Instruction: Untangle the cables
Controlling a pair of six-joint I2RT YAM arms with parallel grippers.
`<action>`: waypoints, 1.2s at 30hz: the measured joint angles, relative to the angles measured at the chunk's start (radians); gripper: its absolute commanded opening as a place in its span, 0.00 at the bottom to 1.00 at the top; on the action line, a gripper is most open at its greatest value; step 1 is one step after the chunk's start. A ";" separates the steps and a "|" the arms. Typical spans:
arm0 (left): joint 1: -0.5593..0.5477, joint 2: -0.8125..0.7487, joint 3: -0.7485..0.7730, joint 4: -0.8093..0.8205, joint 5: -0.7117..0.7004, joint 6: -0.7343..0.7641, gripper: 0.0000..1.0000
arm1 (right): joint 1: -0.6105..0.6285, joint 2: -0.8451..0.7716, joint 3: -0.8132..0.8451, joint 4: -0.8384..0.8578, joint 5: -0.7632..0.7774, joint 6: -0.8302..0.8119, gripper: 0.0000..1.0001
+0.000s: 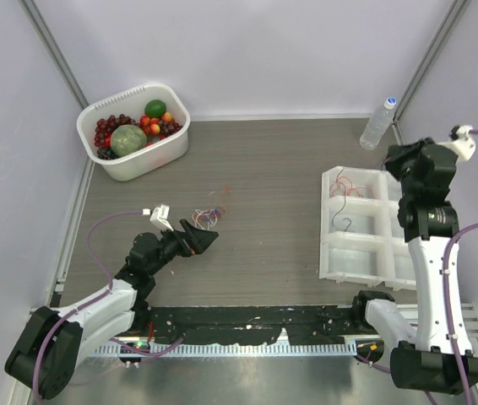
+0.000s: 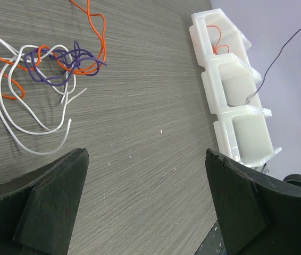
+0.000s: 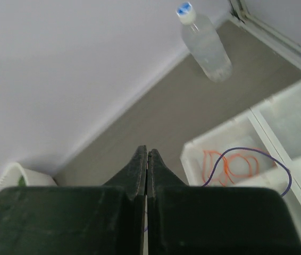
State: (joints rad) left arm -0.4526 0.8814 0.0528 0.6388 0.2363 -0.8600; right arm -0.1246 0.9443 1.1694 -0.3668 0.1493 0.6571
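The cables point(image 1: 208, 218) lie as a small tangle of orange, white and purple wires on the table; the left wrist view shows them point(image 2: 49, 69) at upper left. My left gripper point(image 1: 209, 240) is open and empty just short of the tangle, its jaws wide apart point(image 2: 145, 154). My right gripper point(image 1: 391, 158) is raised above the white compartment tray point(image 1: 334, 253) and shut point(image 3: 148, 150) on a thin purple wire point(image 3: 246, 150). That wire loops over the tray and hangs into it point(image 2: 278, 53). An orange wire point(image 3: 235, 164) lies in the far compartment.
A white basket point(image 1: 133, 164) of fruit stands at the back left. A water bottle point(image 1: 378, 122) stands at the back right beside the tray. Walls close in the table on three sides.
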 measured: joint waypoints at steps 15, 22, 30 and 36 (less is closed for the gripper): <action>0.000 0.024 0.000 0.000 0.004 0.000 0.95 | 0.000 -0.122 -0.428 -0.273 -0.109 0.023 0.01; 0.000 0.022 0.000 0.000 0.010 0.000 0.95 | -0.001 0.052 -0.434 -0.207 -0.248 0.031 0.01; 0.000 0.018 0.000 0.000 0.011 0.000 0.95 | -0.063 0.101 -0.435 -0.145 -0.272 0.053 0.01; 0.000 0.017 0.000 0.000 0.011 0.000 0.95 | -0.102 0.101 -0.434 -0.144 -0.066 0.022 0.01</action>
State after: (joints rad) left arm -0.4526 0.8986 0.0528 0.6388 0.2478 -0.8600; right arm -0.2264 1.0454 0.7353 -0.5110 0.0834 0.6792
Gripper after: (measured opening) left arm 0.952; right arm 0.029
